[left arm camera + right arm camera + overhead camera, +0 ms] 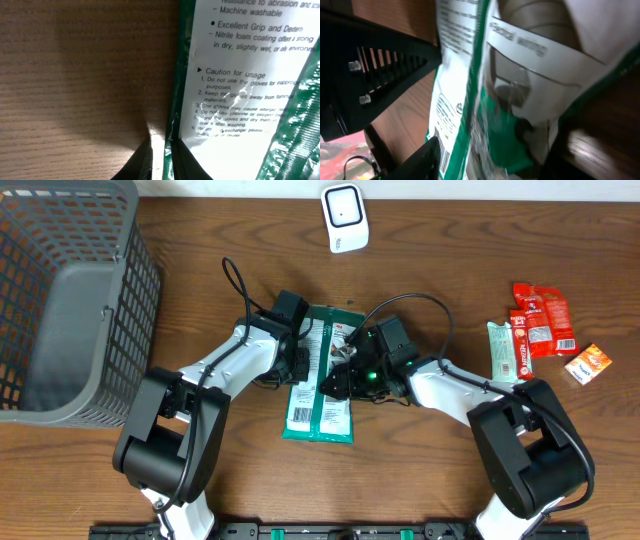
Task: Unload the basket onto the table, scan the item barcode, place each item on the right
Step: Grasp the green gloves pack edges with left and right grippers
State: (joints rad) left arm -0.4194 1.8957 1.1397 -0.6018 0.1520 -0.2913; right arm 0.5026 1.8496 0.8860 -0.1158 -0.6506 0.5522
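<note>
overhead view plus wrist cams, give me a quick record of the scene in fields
item: glove packet, centre of table, printed side up
scanner: white scanner, far edge, apart from the packet
left gripper: fingertips close together at packet's left edge, grip unclear
right gripper: jaws either side of the packet, blurred, grip unclear
basket: grey, left side
other: red snack packets, right side
</note>
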